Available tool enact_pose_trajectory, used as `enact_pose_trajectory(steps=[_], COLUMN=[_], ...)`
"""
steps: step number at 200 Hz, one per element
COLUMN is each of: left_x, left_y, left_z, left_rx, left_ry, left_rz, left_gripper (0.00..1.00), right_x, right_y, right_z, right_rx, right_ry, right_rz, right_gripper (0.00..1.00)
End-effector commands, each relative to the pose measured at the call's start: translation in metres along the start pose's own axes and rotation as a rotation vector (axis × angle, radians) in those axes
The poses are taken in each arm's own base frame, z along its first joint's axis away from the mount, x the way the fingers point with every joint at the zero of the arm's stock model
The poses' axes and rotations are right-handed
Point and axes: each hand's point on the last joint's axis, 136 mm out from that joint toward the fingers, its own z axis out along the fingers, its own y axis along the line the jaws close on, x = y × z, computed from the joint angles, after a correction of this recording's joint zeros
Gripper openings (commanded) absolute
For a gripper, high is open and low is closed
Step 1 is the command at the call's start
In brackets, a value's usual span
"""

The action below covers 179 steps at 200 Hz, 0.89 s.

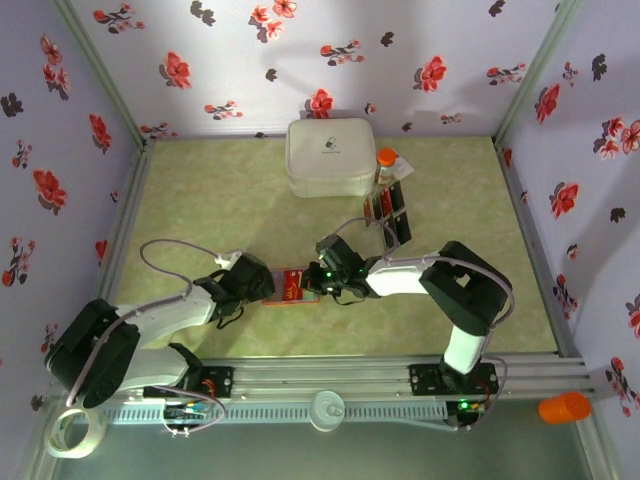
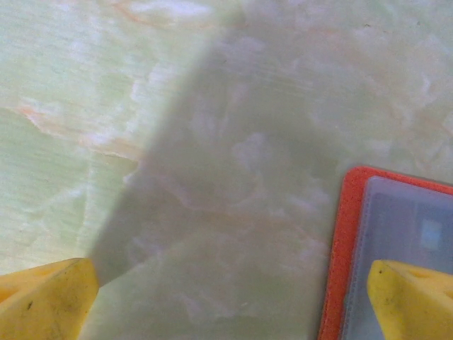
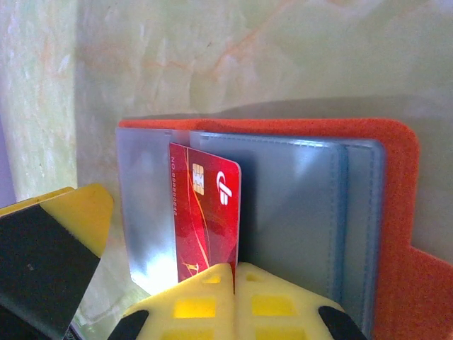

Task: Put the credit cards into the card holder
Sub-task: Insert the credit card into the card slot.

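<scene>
The holder lies open and flat on the worktop, near the front edge, between the two claws. It is bright orange round the edge and blue-grey inside, with shiny see-through pockets. The right claw is pinched shut on the bottom edge of a red card. This card has a small gold chip and a white mark near its top. Its top end lies over the left pocket of the holder. I cannot tell if it has gone inside the pocket or just lies on top. The other pockets look bare. The left claw is wide open and holds nothing. One of its yellow fingers is over a corner of the holder, and the other is over the bare worktop. I cannot tell if the finger touches the holder. The left wrist view cuts off most of the holder. More cards, red and black, sit in a row farther back on the right. They are too small to count. Just behind them is an orange bottle, next to a big white case that is closed. A yellow and black piece sits cut off in the low left corner of the right wrist view.
</scene>
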Motion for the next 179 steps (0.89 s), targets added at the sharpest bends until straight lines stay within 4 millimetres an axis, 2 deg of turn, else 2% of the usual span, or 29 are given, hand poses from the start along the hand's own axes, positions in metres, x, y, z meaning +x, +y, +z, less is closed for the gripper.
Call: enact_pose_trajectory(steps=[1, 75, 158, 179], left_x=[0.031, 0.043, 0.049, 0.048], left_y=[0.045, 0.042, 0.045, 0.045], left_z=[0.007, 0.018, 0.020, 0.018], left_rx=[-0.164, -0.141, -0.116, -0.110], left_ry=[0.097, 0.138, 0.129, 0.123], left_rz=[0.030, 0.056, 0.044, 0.039], left_gripper=[1.00, 1.00, 1.00, 1.00], right_x=[0.014, 0.014, 0.028, 0.024], right_y=[-0.022, -0.017, -0.007, 0.000], right_z=[0.007, 0.015, 0.025, 0.017], right_rx=[0.089, 0.100, 0.128, 0.129], right_ry=[0.062, 0.090, 0.158, 0.151], right_rz=[-0.002, -0.011, -0.059, -0.091], right_gripper=[0.00, 0.00, 0.00, 0.14])
